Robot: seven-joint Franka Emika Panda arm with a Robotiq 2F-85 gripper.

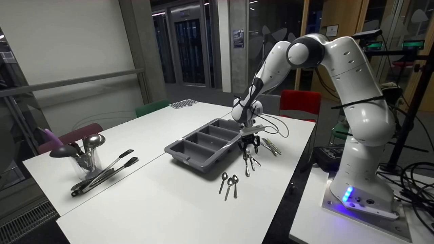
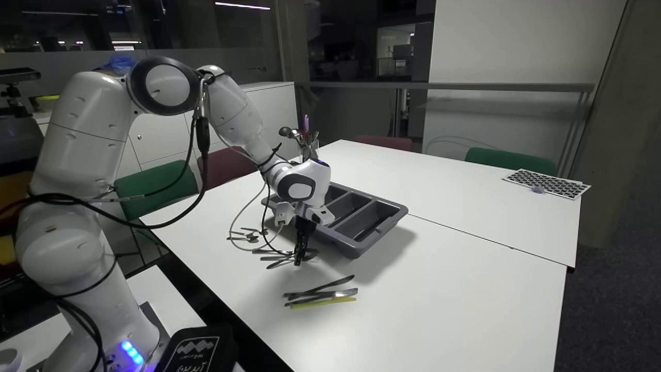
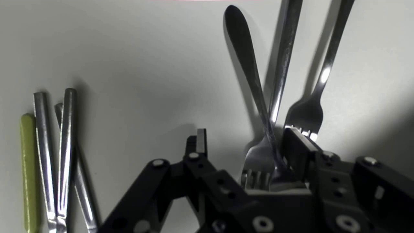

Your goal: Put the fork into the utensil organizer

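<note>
Three metal forks lie on the white table in the wrist view. Two cross each other; the upper fork (image 3: 247,61) lies over the middle fork (image 3: 283,61). The right fork (image 3: 305,113) lies apart. The fork group (image 1: 250,165) also shows in both exterior views (image 2: 279,257). My gripper (image 3: 250,139) is open and empty, pointing down low over the forks (image 1: 250,151). The crossed fork heads appear between its fingers; the right finger hides part of the right fork's tines. Contact cannot be told. The dark grey utensil organizer (image 1: 184,160) stands beside the gripper; its visible compartments look empty (image 2: 356,249).
Several knives, one with a yellow-green handle, lie beside the forks (image 3: 66,139); the knives (image 2: 323,295) show in both exterior views. Spoons (image 1: 230,183) lie near the organizer's front. A cup of utensils (image 1: 86,166) and tongs (image 1: 105,176) stand and lie farther off.
</note>
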